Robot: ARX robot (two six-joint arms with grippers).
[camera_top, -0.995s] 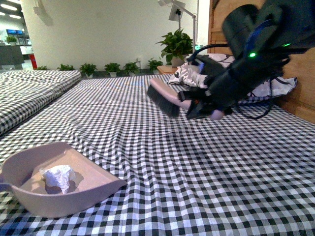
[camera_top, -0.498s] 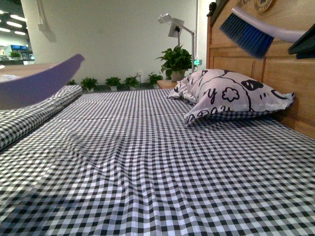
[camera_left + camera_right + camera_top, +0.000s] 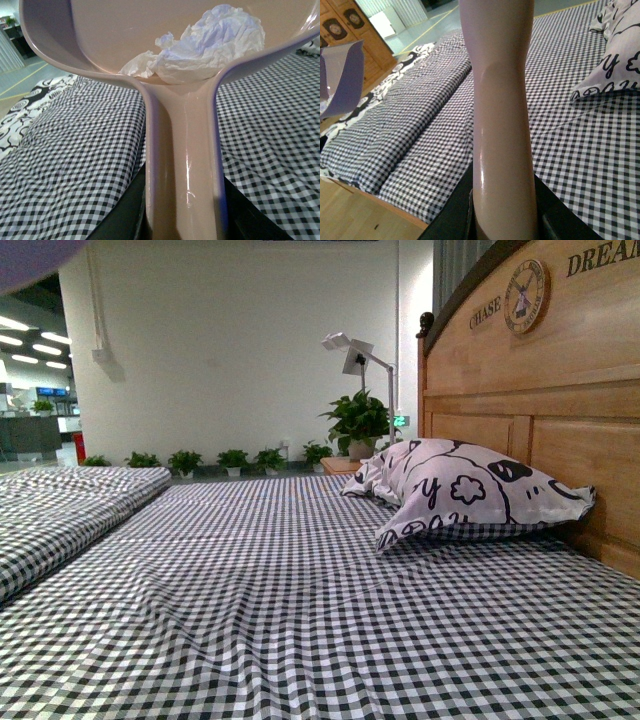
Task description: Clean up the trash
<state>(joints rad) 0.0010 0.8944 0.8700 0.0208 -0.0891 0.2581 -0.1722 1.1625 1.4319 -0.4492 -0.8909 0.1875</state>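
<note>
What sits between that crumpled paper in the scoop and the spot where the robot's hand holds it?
Only the dustpan's handle. In the left wrist view, the trash rests in the dustpan where the handle begins, and the handle runs bare down to the left gripper.

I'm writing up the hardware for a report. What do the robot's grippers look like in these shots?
Little shows. In each wrist view only the black, matte fingers appear at the bottom edge: the left gripper and the right gripper look alike, with angular dark bodies. No cables, markings or sleeves are visible. The front view shows neither arm.
</note>
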